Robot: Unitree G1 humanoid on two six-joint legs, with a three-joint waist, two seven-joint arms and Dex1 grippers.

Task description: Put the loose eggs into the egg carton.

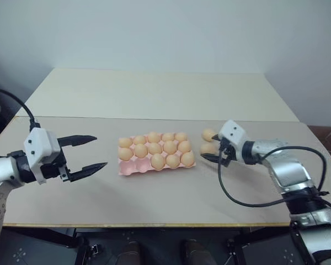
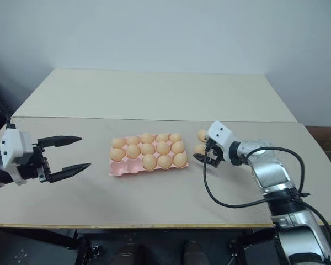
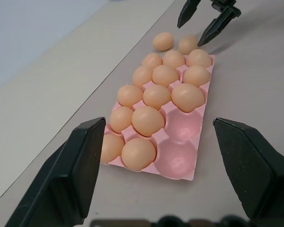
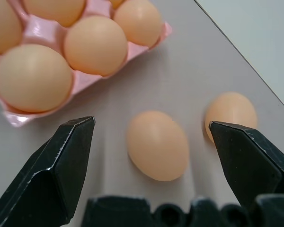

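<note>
The right gripper (image 4: 151, 142), jaws wide and empty, faces the nearer of two loose eggs (image 4: 157, 145), lying lengthwise between its fingers, off the egg carton (image 1: 127, 167)'s right end. The left gripper (image 1: 88, 152) hangs open, empty. Two cups nearest it, toward the tabletop's front edge, stand free.
</note>
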